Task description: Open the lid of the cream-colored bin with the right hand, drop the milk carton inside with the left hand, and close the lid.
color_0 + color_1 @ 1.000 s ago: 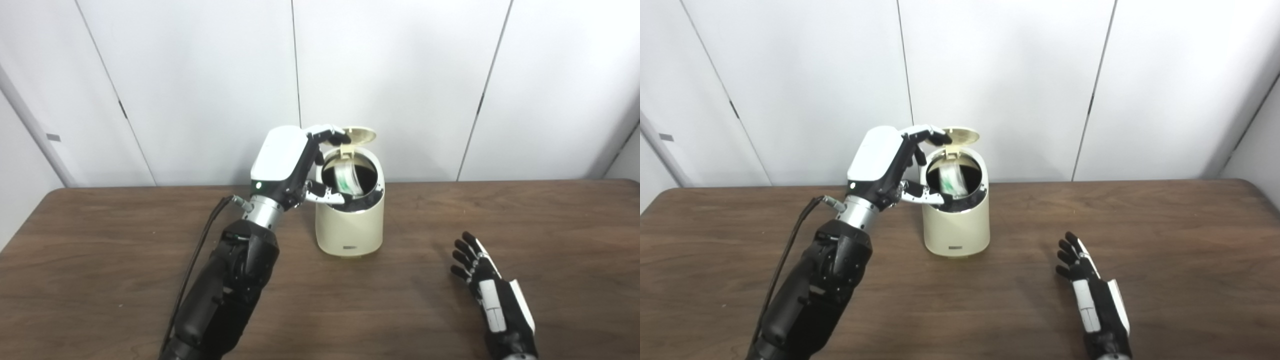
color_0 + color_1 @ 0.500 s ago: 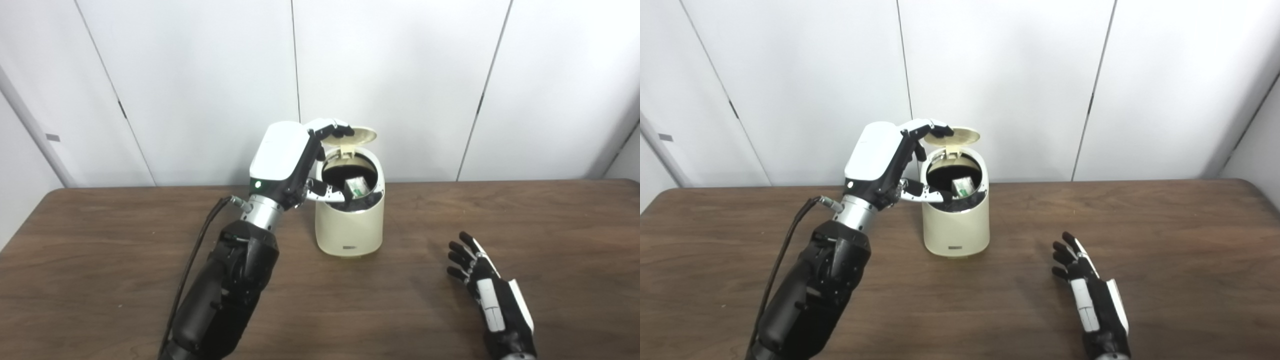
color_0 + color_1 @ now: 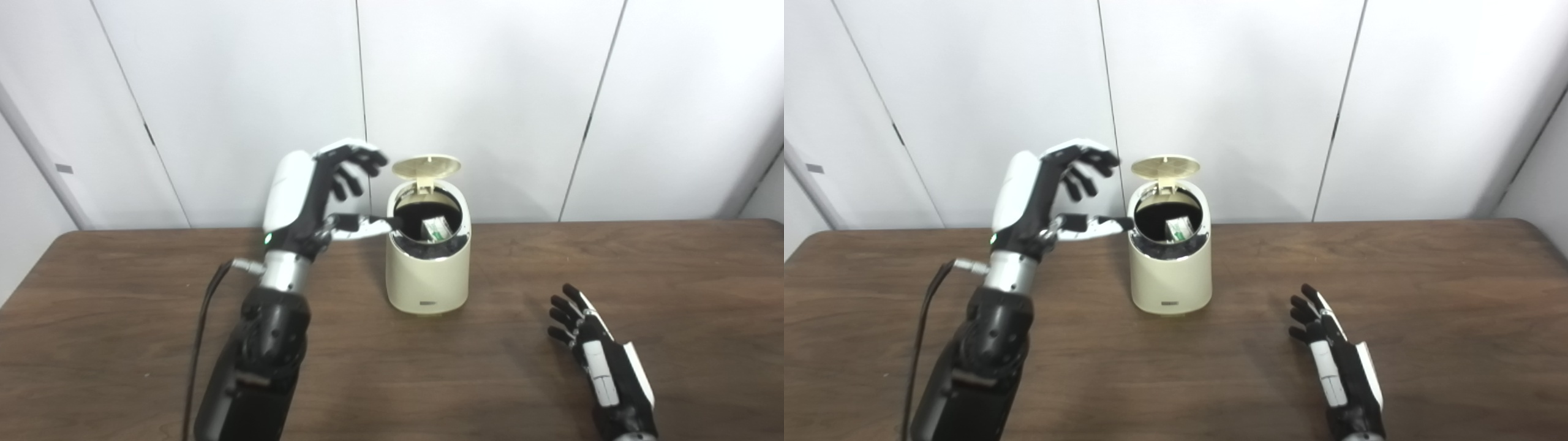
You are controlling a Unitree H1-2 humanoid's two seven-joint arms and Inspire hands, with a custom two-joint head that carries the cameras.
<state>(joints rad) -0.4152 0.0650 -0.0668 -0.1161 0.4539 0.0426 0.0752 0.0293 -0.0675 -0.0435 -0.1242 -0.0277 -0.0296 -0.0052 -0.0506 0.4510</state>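
Cream plastic lid [image 3: 427, 166] at frame centre looks light and hinged; press its top. Milk carton [image 3: 436, 228] lies inside the bin [image 3: 427, 275]; left hand [image 3: 318, 196], right hand [image 3: 597, 361] both spread, empty

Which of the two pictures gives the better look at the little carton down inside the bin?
The left eye view: the milk carton shows slightly more of its green-printed face. The right eye view shows it too, lower behind the bin's rim.

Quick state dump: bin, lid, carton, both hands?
Bin: upright on the table, mouth uncovered.
Lid: open, hinged up at the back.
Milk carton: inside the bin, top showing, nothing holding it.
Left hand: open, empty, raised left of the bin.
Right hand: open, empty, low over the table, right of the bin.
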